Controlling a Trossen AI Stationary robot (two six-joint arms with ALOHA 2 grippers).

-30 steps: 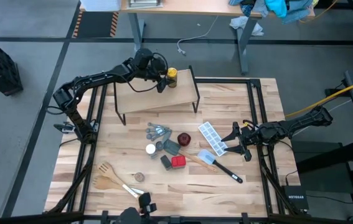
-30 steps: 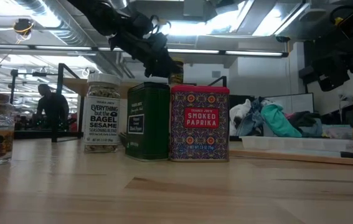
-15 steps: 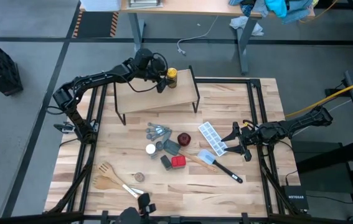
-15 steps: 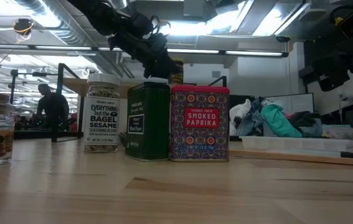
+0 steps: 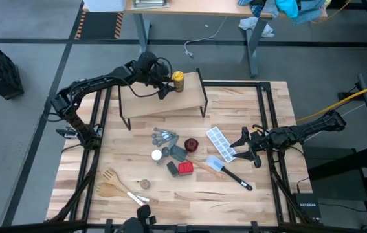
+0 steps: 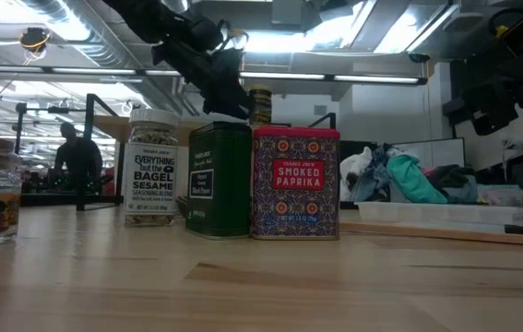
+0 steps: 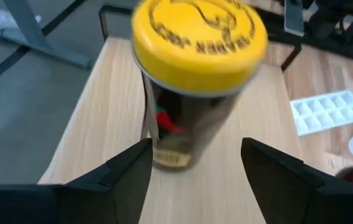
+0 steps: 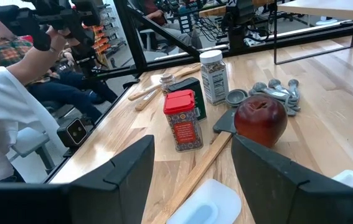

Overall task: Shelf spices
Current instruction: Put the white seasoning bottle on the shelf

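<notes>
Yellow-capped jar (image 5: 178,81) stands upright on the shelf (image 5: 164,98), left hand (image 5: 164,89) spread wide just beside it, release looks done; next likely fetch another spice from tabletop (image 5: 235,194); right hand (image 5: 248,146) idles, fingers apart.

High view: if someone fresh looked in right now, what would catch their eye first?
The yellow-capped jar standing upright on the shelf at the table's far side, with the left gripper open just beside it. Next, the red tin in the cluster of spices mid-table, and the right gripper open near the ice cube tray.
</notes>
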